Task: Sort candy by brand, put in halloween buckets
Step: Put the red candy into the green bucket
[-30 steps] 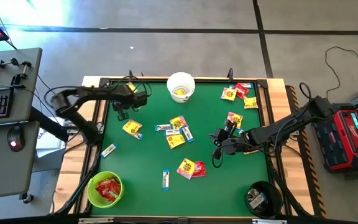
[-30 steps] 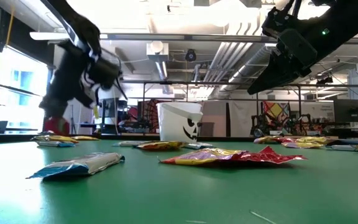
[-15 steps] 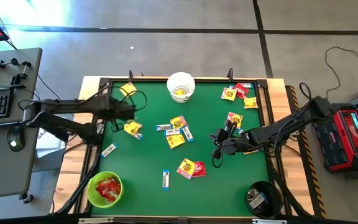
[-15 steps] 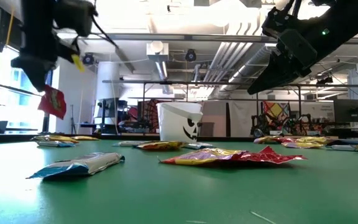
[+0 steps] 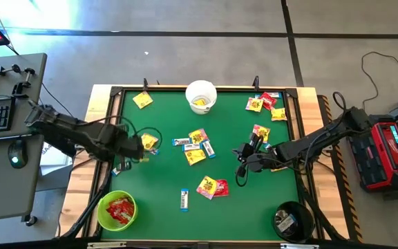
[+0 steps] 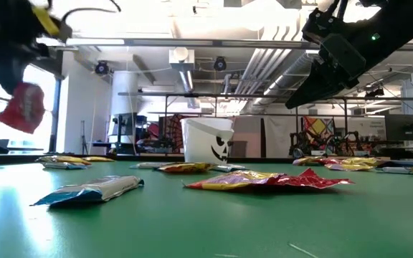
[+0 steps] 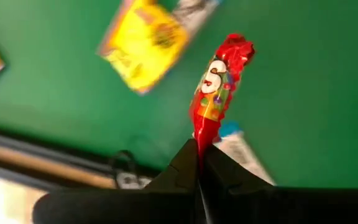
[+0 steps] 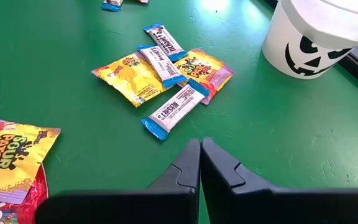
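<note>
I've got the left gripper (image 7: pixel 199 163) fingers clamped on a red packet (image 7: pixel 219 78), lifted off the counter (image 5: pixel 254 180) at its left edge, likely bound for the green bucket (image 5: pixel 116 210) holding reds; right gripper (image 8: pixel 200 152), fingers together, waits mid-right.

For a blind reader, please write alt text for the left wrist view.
The left gripper is shut on a red candy packet, holding it by one end above the green table. Below lie a yellow candy packet and a white-and-blue bar near the table's edge.
</note>
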Controlling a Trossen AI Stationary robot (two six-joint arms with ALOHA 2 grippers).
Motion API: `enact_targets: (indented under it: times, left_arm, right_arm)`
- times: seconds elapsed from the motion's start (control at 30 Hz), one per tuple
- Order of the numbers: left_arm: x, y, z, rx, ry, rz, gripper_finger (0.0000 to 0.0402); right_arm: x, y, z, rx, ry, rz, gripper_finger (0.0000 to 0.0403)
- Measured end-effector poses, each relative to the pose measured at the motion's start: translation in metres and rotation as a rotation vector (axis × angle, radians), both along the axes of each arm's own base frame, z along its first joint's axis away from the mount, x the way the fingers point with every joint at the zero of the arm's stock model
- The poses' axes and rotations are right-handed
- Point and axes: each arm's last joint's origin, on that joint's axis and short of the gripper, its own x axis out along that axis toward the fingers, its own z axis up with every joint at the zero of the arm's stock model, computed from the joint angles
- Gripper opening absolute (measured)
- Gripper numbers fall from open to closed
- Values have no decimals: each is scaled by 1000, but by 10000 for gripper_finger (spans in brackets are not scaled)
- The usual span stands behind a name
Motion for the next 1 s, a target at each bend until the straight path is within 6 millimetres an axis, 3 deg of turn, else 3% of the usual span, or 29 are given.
enact_targets:
  times: [0.4, 0.73, 1.0]
  left_arm:
    - [5, -47, 58, -214, -160, -45, 0]
    - [-7, -91, 71, -450, 3, 112, 0]
    - [-22, -125, 79, -551, 4, 226, 0]
  right_arm:
    - [0, 0, 0, 0, 0, 0, 0]
    - [0, 0, 0, -1, 0, 0, 0]
    - [0, 0, 0, -3, 0, 1, 0]
